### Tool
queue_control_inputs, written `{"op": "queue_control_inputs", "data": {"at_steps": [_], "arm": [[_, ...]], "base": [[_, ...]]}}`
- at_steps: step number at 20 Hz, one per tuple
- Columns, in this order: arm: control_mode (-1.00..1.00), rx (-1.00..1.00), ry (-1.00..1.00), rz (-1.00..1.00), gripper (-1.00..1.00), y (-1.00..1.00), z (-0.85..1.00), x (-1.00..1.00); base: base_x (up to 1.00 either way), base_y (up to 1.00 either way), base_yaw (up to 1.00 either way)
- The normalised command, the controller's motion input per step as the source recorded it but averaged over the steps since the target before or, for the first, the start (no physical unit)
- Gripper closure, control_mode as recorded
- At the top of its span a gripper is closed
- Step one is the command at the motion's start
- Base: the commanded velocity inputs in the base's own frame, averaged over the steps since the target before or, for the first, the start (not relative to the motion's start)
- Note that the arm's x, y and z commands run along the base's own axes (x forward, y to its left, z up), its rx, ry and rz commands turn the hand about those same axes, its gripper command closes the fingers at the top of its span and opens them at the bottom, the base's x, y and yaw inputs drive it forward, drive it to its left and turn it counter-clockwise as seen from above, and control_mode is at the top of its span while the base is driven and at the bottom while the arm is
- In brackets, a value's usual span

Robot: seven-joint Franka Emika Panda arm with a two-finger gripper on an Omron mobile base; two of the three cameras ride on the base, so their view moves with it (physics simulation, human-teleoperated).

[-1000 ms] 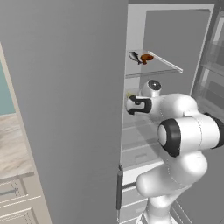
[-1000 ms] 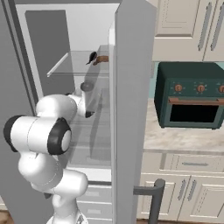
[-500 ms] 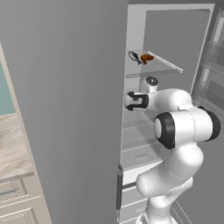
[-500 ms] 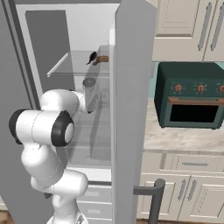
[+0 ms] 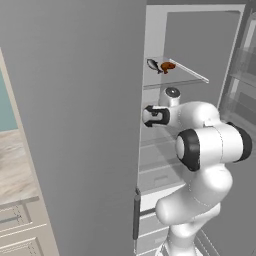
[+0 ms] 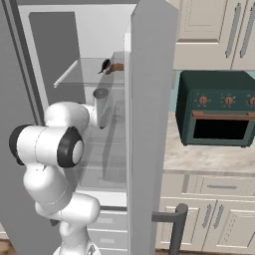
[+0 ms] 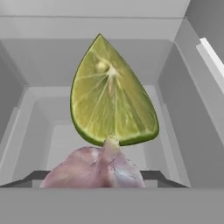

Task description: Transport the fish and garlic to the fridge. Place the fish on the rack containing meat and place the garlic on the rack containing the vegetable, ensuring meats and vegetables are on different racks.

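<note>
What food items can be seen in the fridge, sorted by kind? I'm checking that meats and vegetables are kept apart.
Fish: 1, on the higher glass shelf
Meat: 1, beside the fish on that shelf
Garlic: 1, close before the hand camera
Vegetable: 1, a yellow-green wedge behind the garlic
Total: 4

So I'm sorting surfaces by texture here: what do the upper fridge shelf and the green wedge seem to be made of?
The rack containing meat looks like thin clear glass: the grey back wall shows through it, and its edge is pale. The vegetable looks like glossy citrus flesh, with pale membranes fanning from the core and a darker green rind.
</note>
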Motion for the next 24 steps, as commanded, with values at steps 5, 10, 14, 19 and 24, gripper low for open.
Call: {"op": "queue_control_inputs", "data": {"at_steps": [5, 10, 14, 19, 24], "arm": [[-1.0, -0.05, 0.0, 0.0, -1.0, 0.01, -0.69, -0.52], [-1.0, 0.0, 0.0, 0.0, -1.0, 0.0, -0.38, -0.09], [-1.0, 0.0, 0.01, 0.0, -1.0, 0.0, -0.22, -0.09], [-1.0, 0.0, -0.17, 0.0, -1.0, 0.04, 0.04, -0.62], [-1.0, -0.02, -0.29, 0.0, -1.0, 0.15, 0.02, -0.39]], "base": [[0.0, 0.0, 0.0], [0.0, 0.0, 0.0], [0.0, 0.0, 0.0], [0.0, 0.0, 0.0], [0.0, 0.0, 0.0]]}}
